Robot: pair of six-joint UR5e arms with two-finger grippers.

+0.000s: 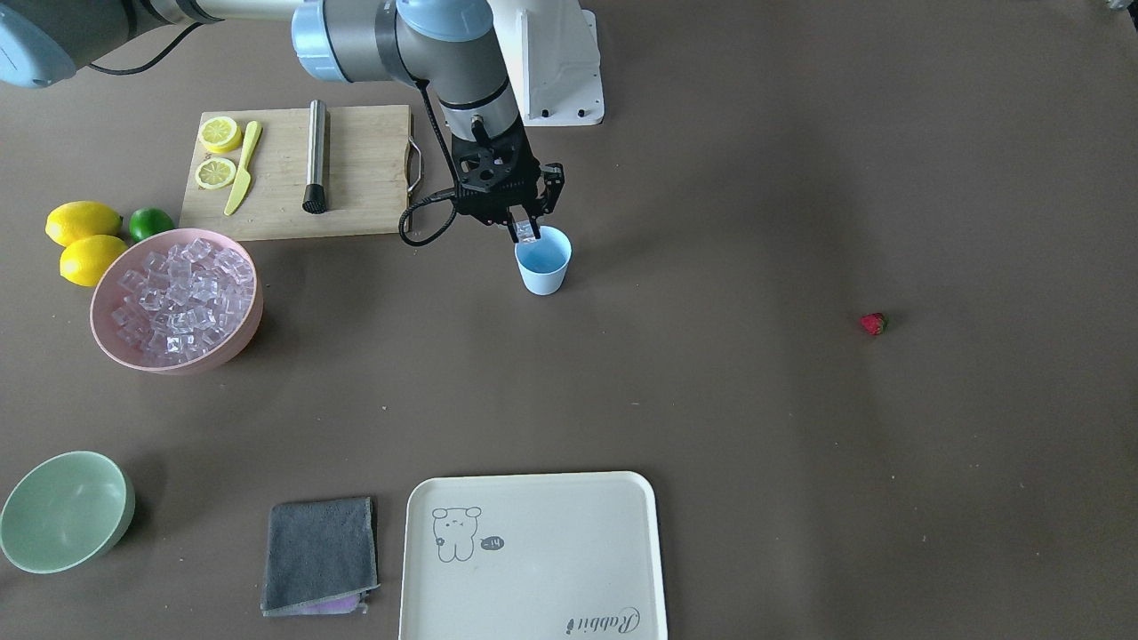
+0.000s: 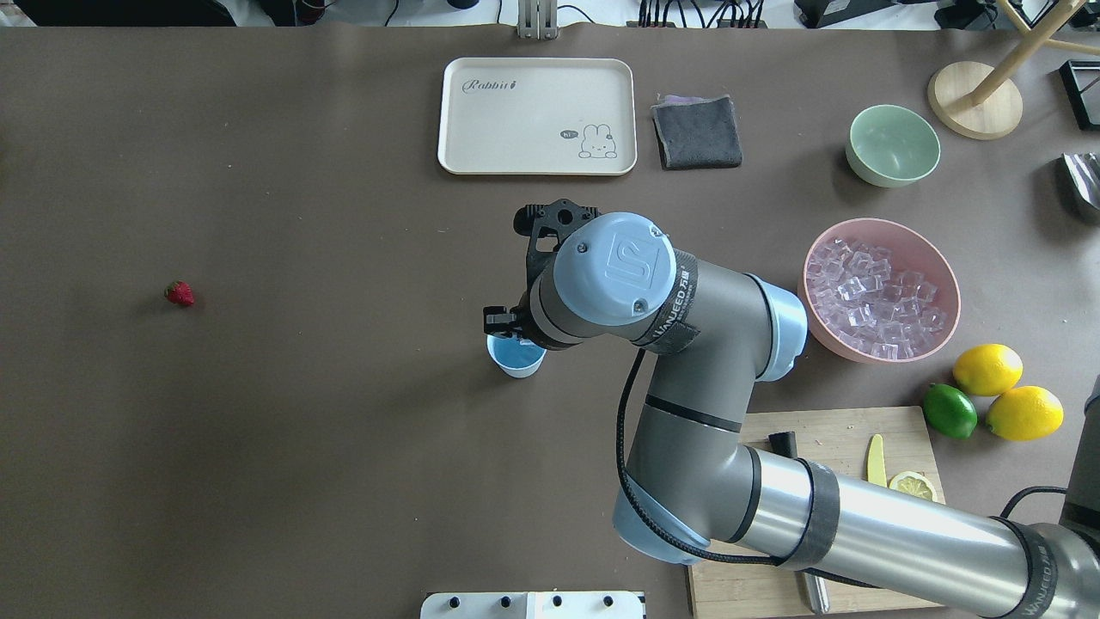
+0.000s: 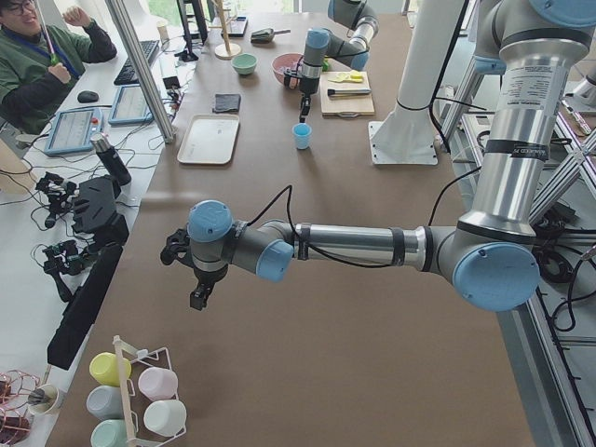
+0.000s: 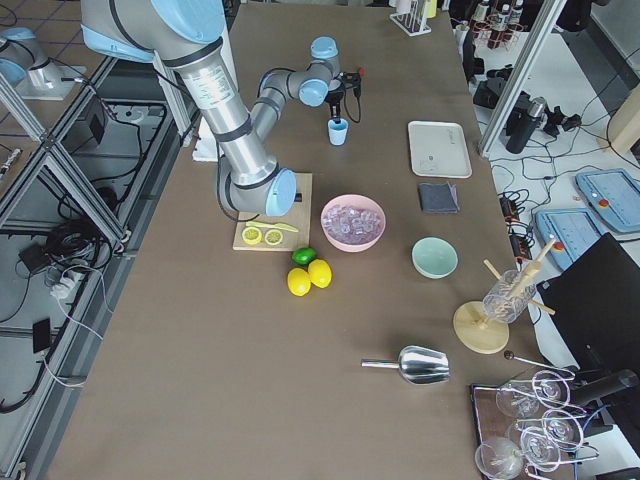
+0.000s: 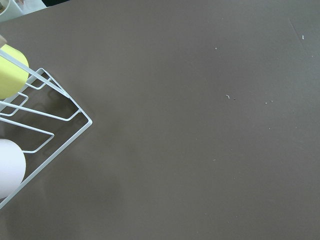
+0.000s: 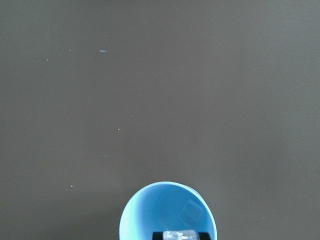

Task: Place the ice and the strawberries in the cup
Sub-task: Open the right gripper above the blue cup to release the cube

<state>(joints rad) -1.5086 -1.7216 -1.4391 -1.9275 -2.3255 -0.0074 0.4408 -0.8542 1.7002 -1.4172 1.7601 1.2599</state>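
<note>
Robot delivers ice: the right arm's fingers point(image 1: 517, 228) are closed on a single clear ice cube point(image 1: 528, 234), holding it just above the mouth of the light blue cup point(image 1: 543, 262). The cup stands upright near the middle of the brown tabletop point(image 1: 711, 400). In the right wrist view the cube sits clamped between the two pads, over the cup's blue interior.

More ice point(image 1: 182, 293) is heaped in a pink bowl point(image 1: 222, 351) on the robot's right, just beside two lemons point(image 1: 83, 222), a lime point(image 1: 151, 222) and a wooden cutting board point(image 1: 356, 178).

The strawberry point(image 1: 874, 324) lies alone on the tabletop on the robot's left side, well apart from the cup.

The left arm's fingers point(image 3: 199, 296) hang over the tabletop's far left end near a white wire rack point(image 5: 67, 94). Whether they are spread or closed cannot be told.
</note>
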